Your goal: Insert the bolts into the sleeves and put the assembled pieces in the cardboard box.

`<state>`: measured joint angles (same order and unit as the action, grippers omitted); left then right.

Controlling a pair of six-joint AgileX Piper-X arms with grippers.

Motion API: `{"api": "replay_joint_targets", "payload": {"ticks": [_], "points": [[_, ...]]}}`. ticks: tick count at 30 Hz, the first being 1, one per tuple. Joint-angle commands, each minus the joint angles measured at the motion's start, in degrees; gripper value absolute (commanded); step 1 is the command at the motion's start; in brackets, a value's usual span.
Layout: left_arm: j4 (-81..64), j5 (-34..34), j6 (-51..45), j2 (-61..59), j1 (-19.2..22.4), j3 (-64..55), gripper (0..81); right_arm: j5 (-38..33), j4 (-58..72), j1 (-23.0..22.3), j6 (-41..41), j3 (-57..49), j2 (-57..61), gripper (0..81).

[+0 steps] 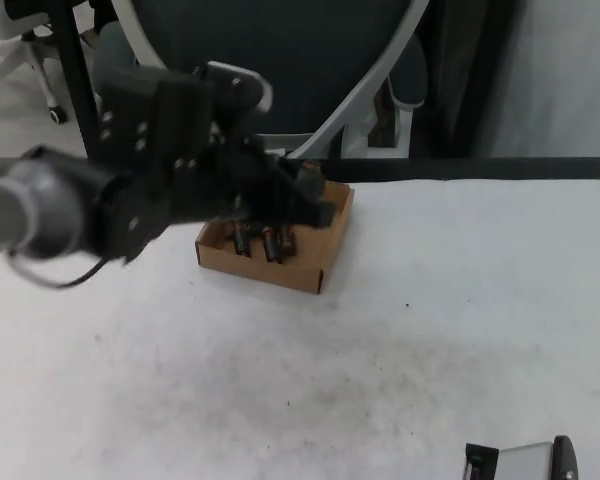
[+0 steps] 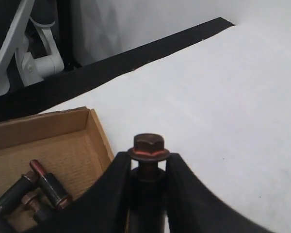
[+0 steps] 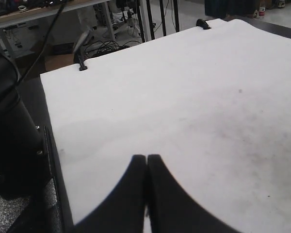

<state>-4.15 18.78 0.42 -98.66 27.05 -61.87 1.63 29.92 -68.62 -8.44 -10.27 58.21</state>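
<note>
Far side, near the middle, over the white desk (image 1: 430,330): left pincer (image 2: 148,162) gripping a rusty brown bolt (image 2: 148,144), six-sided head poking out past the black fingers (image 2: 114,189). Hangs above the right wall of the cardboard box (image 2: 48,126). Inside the box, a few dark put-together pieces (image 2: 48,187) lying side by side (hard to count them). Sits at the far side of the desk, a bit left of the middle. Over at the near right: right pincer (image 3: 146,162) closed, fingers pressed together, gripping nothing, above plain white desk.
</note>
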Motion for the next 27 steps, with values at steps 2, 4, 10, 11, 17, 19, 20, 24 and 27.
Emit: {"api": "replay_joint_targets", "payload": {"ticks": [2, 4, 10, 11, 17, 19, 20, 24, 27], "points": [[6.2, -0.8, 0.7, -5.0, -0.2, -9.5, 0.8, -0.7, -0.6, 0.0, -0.2, 0.1, -0.2, 0.6], [9.6, -1.5, 1.6, -8.0, -0.2, -13.5, 0.8, -0.7, -2.7, 0.0, -0.2, 0.1, -0.2, 0.5], [18.4, -3.2, 3.1, -15.8, -0.2, -23.6, 0.8, 2.7, -7.6, 0.2, 1.6, 0.1, -0.2, 0.2], [19.1, -3.2, 3.1, -16.7, -0.2, -24.7, 0.8, 3.5, -7.8, 0.2, 1.6, 0.1, -0.2, 0.2], [21.7, -4.5, 5.0, -22.8, -0.4, -29.1, 0.8, 4.0, -7.8, 0.2, 2.9, 0.1, -0.2, 0.2], [21.9, -4.6, 5.7, -24.6, -0.7, -30.1, 0.8, 4.0, -7.8, 0.2, 3.3, 0.1, -0.2, 0.2], [21.9, -4.6, 5.7, -25.4, -0.8, -30.7, 0.8, 4.0, -7.8, 0.2, 3.7, 0.1, -0.2, 0.2], [21.9, -4.6, 6.2, -28.2, -1.4, -32.5, 0.8, 4.0, -7.9, 0.2, 3.7, 0.1, -0.2, 0.2], [21.9, -4.6, 6.5, -29.4, -1.8, -33.1, 0.8, 4.0, -8.2, 0.2, 3.7, 0.1, -0.2, 0.2]]}}
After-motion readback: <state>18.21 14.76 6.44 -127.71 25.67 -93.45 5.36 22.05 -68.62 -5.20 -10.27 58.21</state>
